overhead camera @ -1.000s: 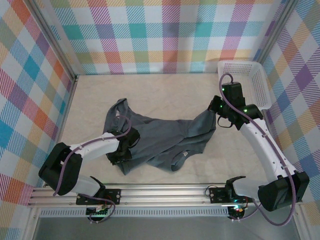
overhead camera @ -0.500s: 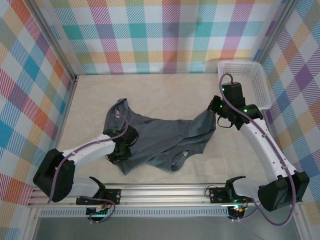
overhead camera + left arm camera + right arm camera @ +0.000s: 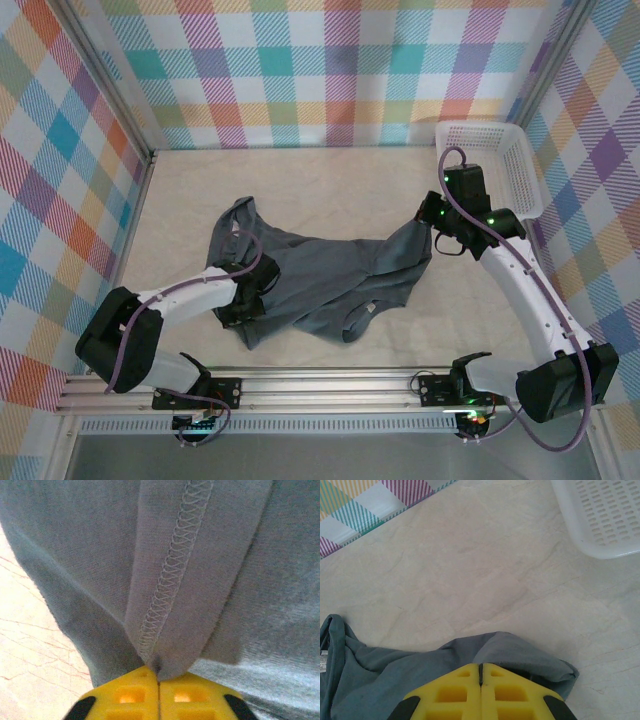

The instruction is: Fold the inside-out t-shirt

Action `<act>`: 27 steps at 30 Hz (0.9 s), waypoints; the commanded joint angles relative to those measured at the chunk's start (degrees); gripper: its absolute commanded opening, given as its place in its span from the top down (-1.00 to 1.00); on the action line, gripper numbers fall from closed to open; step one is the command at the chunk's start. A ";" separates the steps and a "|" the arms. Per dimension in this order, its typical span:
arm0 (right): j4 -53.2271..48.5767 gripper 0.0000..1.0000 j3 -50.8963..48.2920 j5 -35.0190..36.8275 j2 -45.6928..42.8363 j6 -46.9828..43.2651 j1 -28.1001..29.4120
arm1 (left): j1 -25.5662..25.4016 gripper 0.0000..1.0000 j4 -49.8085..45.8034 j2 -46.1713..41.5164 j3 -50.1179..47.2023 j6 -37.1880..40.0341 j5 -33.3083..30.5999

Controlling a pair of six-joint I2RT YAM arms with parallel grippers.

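Observation:
The inside-out t-shirt (image 3: 330,275), dark slate blue-grey, lies crumpled across the middle of the table, seams outward. My left gripper (image 3: 240,300) is at its lower left part; in the left wrist view the yellow jaws (image 3: 158,672) are shut on a fold of cloth (image 3: 200,580) beside an overlock seam (image 3: 170,575). My right gripper (image 3: 428,222) holds the shirt's right corner; in the right wrist view its jaws (image 3: 480,667) are shut, with the cloth (image 3: 395,675) bunched at their tips.
A white mesh basket (image 3: 520,170) stands at the back right, close behind the right arm, its corner (image 3: 605,515) visible in the right wrist view. Checked walls enclose the table on three sides. The beige tabletop (image 3: 330,190) lies behind the shirt.
The left gripper's jaws have closed on the shirt's cloth. The left arm's elbow swung out and back. The right arm and the shirt's right corner have not moved.

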 commanded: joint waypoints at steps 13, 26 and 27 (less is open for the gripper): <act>3.99 1.00 24.21 11.06 -2.33 -8.60 -1.34 | 21.68 1.00 -10.90 -10.30 44.00 21.73 -2.80; 13.89 1.00 60.26 16.03 4.72 -13.90 -1.97 | 27.42 1.00 1.51 -5.18 92.59 29.60 -1.38; 15.08 1.00 61.39 15.99 4.79 -14.32 -1.97 | 27.49 1.00 2.33 -5.80 92.96 29.95 -2.06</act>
